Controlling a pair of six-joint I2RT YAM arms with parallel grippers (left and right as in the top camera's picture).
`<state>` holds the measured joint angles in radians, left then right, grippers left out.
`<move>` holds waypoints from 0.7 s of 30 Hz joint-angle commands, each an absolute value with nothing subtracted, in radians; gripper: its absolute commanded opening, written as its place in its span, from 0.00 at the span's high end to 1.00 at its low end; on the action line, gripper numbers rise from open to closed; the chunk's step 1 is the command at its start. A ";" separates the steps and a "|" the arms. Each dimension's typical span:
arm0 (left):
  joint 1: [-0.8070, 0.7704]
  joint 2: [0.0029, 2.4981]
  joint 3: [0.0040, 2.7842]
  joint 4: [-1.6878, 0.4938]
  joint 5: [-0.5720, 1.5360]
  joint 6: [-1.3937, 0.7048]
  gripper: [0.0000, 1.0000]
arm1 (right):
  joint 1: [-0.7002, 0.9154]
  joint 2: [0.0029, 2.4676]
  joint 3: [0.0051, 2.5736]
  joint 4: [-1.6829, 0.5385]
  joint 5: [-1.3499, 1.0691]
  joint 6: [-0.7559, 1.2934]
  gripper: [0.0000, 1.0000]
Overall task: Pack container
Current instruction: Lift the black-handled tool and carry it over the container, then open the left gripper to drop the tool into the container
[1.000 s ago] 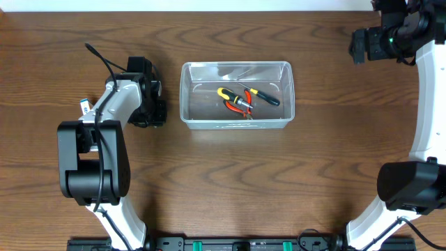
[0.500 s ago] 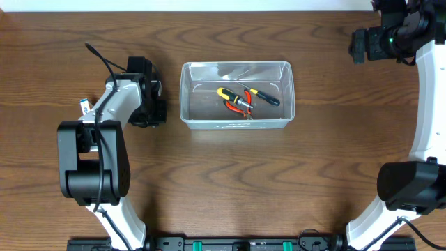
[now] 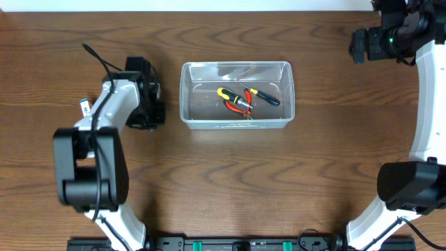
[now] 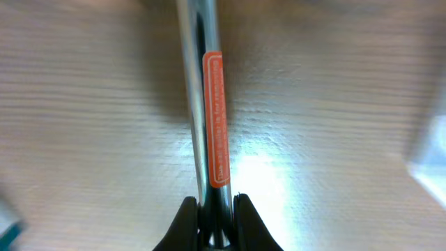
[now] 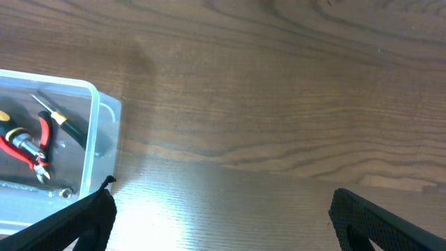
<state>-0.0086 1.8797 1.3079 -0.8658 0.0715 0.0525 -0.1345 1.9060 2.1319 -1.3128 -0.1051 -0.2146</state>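
Observation:
The clear plastic container stands at the table's middle and holds red-handled pliers and a yellow-and-black screwdriver. Its corner shows in the right wrist view. My left gripper is shut on a shiny metal tool with an orange label, low over the wood left of the container; in the overhead view the gripper hides the tool. My right gripper is open and empty, high at the far right.
A small blue-and-white box lies beside the left arm. The arm bases stand at the near edge, left and right.
The left arm has shifted slightly left and towards the near edge. The right arm and the container have not moved.

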 commanded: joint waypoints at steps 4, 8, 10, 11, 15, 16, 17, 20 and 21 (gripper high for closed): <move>-0.029 1.604 1.461 -0.900 0.061 0.112 0.94 | -0.137 1.900 2.131 -1.317 -0.117 -0.207 0.01; -0.103 1.480 1.466 -0.861 0.122 0.309 0.94 | -0.137 1.900 2.131 -1.317 -0.117 -0.207 0.01; -0.153 1.451 1.466 -0.855 0.197 0.469 0.94 | -0.137 1.900 2.131 -1.317 -0.117 -0.207 0.01; -0.179 1.447 1.466 -0.855 0.246 0.567 0.94 | -0.137 1.900 2.131 -1.317 -0.117 -0.207 0.01; -0.260 1.473 1.463 -0.855 0.414 0.892 0.94 | -0.137 1.900 2.131 -1.317 -0.117 -0.207 0.01; -0.272 1.486 1.463 -0.855 0.431 0.938 0.94 | -0.137 1.900 2.131 -1.317 -0.117 -0.207 0.01; -0.286 1.502 1.463 -0.855 0.442 0.986 0.94 | -0.137 1.900 2.131 -1.317 -0.117 -0.207 0.01; -0.319 1.574 1.463 -0.855 0.443 1.064 0.94 | -0.137 1.900 2.131 -1.318 -0.117 -0.207 0.01; -0.325 1.607 1.463 -0.855 0.442 1.080 0.94 | -0.137 1.900 2.131 -1.318 -0.117 -0.207 0.01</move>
<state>-0.3096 1.5402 1.4673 -0.8551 0.3809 0.8898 -0.1345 1.9060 2.1319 -1.3163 -0.1047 -0.2146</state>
